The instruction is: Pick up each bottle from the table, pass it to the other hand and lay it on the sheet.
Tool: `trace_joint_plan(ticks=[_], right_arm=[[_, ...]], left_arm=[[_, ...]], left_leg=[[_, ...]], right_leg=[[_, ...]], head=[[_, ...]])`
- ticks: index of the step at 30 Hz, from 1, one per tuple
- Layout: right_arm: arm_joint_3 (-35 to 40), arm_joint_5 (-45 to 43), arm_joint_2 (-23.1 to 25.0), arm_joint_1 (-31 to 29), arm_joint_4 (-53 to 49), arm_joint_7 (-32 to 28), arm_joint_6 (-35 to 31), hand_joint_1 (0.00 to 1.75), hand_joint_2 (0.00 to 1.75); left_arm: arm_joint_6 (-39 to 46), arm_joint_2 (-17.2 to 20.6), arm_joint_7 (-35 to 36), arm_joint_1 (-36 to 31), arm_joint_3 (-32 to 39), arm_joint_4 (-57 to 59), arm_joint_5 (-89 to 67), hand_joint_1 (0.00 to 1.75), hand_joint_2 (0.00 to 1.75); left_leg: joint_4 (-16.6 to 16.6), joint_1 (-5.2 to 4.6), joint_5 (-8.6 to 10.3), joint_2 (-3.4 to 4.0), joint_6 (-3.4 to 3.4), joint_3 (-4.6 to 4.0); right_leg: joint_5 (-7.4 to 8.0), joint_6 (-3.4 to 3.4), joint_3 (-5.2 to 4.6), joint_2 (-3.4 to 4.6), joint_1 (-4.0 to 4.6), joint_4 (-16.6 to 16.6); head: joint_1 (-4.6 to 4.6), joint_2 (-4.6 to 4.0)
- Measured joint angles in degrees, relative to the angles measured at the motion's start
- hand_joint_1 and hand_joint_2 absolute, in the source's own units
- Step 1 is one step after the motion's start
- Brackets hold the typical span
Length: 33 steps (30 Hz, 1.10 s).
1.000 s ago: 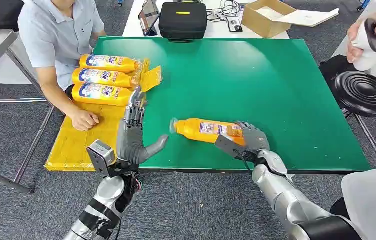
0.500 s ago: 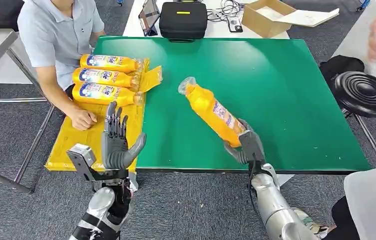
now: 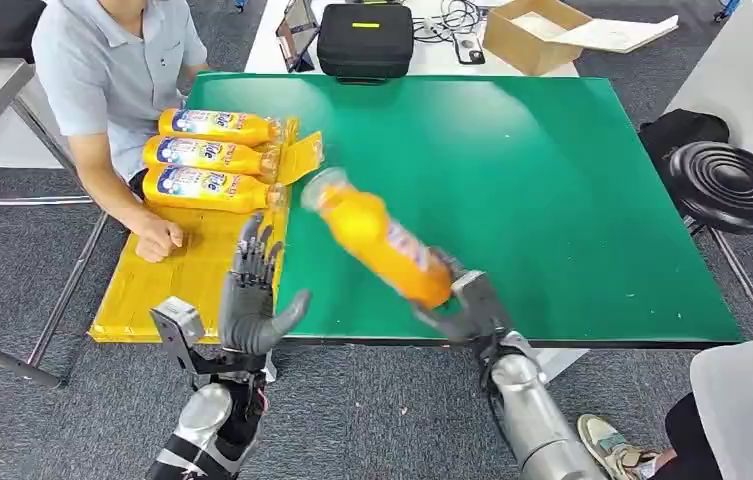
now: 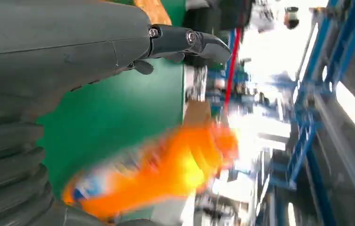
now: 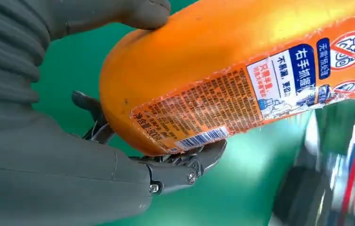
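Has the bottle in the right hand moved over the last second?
Yes. The bottle in the right hand has swung over the green table, its cap end now nearer the yellow sheet and the open left hand.

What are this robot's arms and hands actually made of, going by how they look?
Both arms are shiny silver, rounded metal segments. The left arm has black wrapping and a small grey box at the wrist. The left hand and right hand are dark grey, with slim jointed fingers showing small screws, a thick thumb and a ribbed grey cover.
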Motion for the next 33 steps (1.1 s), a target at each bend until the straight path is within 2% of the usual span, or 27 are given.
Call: trace_joint_plan(ticks=[6,12,24,25,26,33], right_arm=[[7.6,2.8,0.5,2.4,-1.7,-1.3,0.3,1.75,1.75],[14.5,1.0,0.7,4.6,-6.3,-1.6,-0.1,1.75,1.75],[19.2,-1.9,0.2,5.4,-9.4,-1.5,-1.7,1.75,1.75],[19.3,-1.9,0.2,5.4,-9.4,-1.5,-1.7,1.75,1.75],[19.4,-1.9,0.1,5.4,-9.4,-1.5,-1.7,1.75,1.75],[19.4,-2.5,0.1,5.4,-9.3,-1.5,-1.2,1.75,1.75]], left_arm=[[-4.5,0.2,-0.5,-0.2,-0.5,1.8,-1.4,0.0,1.75],[-12.4,0.2,2.3,-0.3,-0.9,3.1,4.3,0.0,1.75],[-15.3,-0.2,3.3,-1.1,-1.0,4.2,7.0,0.02,1.75],[-15.3,-0.2,3.3,-1.1,-1.0,4.2,7.0,1.52,1.75],[-15.4,-0.2,3.3,-1.1,-1.0,4.2,7.0,1.75,1.75],[-14.0,0.0,2.3,-1.1,-1.1,4.2,3.9,1.75,1.75]], left_leg=[[0.0,0.0,0.0,-0.01,0.0,-0.01],[0.0,0.0,0.0,-0.02,0.01,-0.02],[0.0,0.0,0.01,0.0,0.0,-0.02],[0.0,0.0,0.01,0.0,0.0,-0.02],[0.0,0.0,0.01,0.0,0.0,-0.02],[0.0,-0.01,0.0,0.0,0.0,-0.03]], right_leg=[[0.0,0.0,0.01,0.0,-0.03,0.0],[0.01,0.01,-0.01,0.0,-0.03,0.0],[0.01,0.01,-0.01,0.0,-0.02,0.0],[0.01,0.01,-0.01,0.0,-0.02,0.0],[0.01,0.01,-0.01,0.0,-0.02,0.0],[0.01,0.01,-0.01,0.0,-0.03,0.0]], head=[[0.02,0.0],[0.0,0.0],[0.0,0.0],[0.02,0.0],[0.02,0.0],[0.02,0.0]])
